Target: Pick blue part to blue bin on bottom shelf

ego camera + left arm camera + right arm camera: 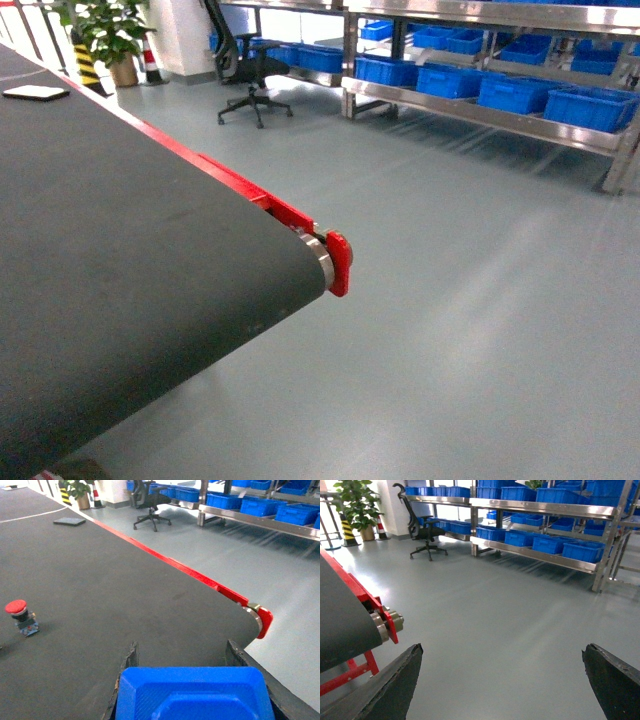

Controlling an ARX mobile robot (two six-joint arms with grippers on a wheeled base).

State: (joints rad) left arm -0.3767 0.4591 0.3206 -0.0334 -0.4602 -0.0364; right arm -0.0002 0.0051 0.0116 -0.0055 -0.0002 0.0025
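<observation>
The blue part (195,692) fills the bottom of the left wrist view, with my left gripper (182,650) shut on it; a dark finger flanks it on each side, above the black conveyor belt (125,580). My right gripper (502,649) stands open over bare grey floor, nothing between its fingers. Several blue bins (515,92) sit in a row on the bottom shelf (480,115) of the steel rack, far across the floor; the same bins (547,543) and shelf (535,555) show in the right wrist view. I cannot tell which bin is the task's. Neither gripper shows in the head view.
A red-capped push button (20,615) stands on the belt to the left. The belt ends at a red roller bracket (338,262). A flat dark pad (70,521) lies far up the belt. An office chair (250,70) and a potted plant (110,35) stand by the rack.
</observation>
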